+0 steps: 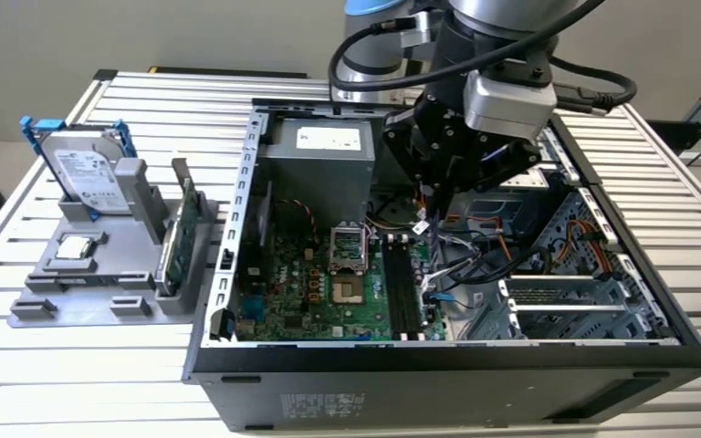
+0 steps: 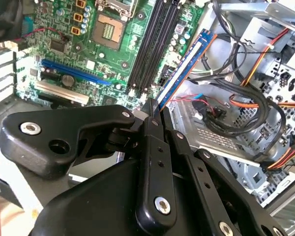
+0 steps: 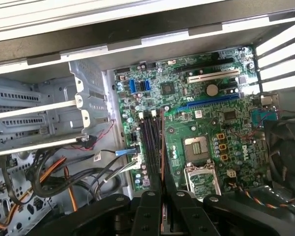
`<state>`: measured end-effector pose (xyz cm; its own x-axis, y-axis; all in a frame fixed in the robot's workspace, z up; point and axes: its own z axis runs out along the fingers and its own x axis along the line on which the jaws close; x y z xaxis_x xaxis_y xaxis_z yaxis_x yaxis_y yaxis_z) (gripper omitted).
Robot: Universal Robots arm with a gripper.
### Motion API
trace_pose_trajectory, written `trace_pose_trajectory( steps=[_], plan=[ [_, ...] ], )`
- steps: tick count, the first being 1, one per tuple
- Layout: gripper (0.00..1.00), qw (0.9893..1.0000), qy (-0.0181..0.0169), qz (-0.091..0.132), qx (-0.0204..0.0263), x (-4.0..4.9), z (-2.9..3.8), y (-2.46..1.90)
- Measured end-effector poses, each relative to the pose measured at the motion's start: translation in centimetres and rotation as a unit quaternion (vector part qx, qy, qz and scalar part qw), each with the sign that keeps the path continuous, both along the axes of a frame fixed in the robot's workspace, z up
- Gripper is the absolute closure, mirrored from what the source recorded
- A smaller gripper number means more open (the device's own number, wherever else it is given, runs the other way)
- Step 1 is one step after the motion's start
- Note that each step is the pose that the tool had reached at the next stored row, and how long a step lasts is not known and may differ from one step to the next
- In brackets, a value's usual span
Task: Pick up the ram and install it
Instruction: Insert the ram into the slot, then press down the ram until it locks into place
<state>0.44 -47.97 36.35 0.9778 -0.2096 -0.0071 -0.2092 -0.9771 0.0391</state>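
Observation:
In the second wrist view the ram [image 2: 183,69], a long dark blue stick, runs out from the fingertips of my gripper [image 2: 152,110], which is shut on its end. The stick hangs tilted over the open computer case, beside the black memory slots [image 2: 155,39] and apart from them. In the first wrist view the ram [image 3: 162,147] shows edge-on as a thin line above the slots [image 3: 150,142], leading into the gripper [image 3: 160,194]. In the exterior view the gripper [image 1: 442,208] hovers inside the top of the case, above the motherboard's slots [image 1: 402,292].
A grey fixture [image 1: 83,274] at the exterior view's left holds a silver hard drive with a blue bracket [image 1: 83,169] and a green card on edge [image 1: 186,228]. Loose cables [image 1: 485,255] and a drive cage [image 1: 570,301] crowd the case beside the slots. The power supply [image 1: 326,155] sits at the back.

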Motion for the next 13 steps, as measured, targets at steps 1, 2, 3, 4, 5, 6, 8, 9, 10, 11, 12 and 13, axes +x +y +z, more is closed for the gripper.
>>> trace_pose_trajectory(
  steps=[1, 2, 3, 4, 5, 6, 8, 9, 10, 11, 12, 13],
  plan=[
    [1.0, 1.0, 0.0, -0.003, 0.0, 0.0, -0.02, 0.0],
    [1.0, 1.0, 0.0, -0.007, 0.0, 0.0, -0.03, 0.0],
    [1.0, 1.0, 0.0, -0.01, 0.0, 0.0, -0.05, 0.0],
    [1.0, 0.9999, 0.0, -0.013, 0.0, 0.0, -0.07, 0.0],
    [1.0, 0.9999, 0.0, -0.016, 0.0, 0.0, -0.08, 0.0],
    [1.0, 0.9998, 0.0, -0.019, 0.0, 0.0, -0.09, 0.0],
    [1.0, 0.9997, 0.0, -0.023, 0.0, 0.0, -0.11, 0.0],
    [1.0, 0.9997, 0.0, -0.025, 0.0, 0.0, -0.13, 0.0],
    [1.0, 0.9996, 0.0, -0.027, 0.0, 0.0, -0.14, 0.0],
    [1.0, 0.9996, 0.0, -0.029, 0.0, 0.0, -0.15, 0.0],
    [1.0, 0.9995, 0.0, -0.031, 0.0, 0.0, -0.16, 0.0],
    [1.0, 0.9995, 0.0, -0.033, 0.0, 0.0, -0.18, 0.0]
  ],
)
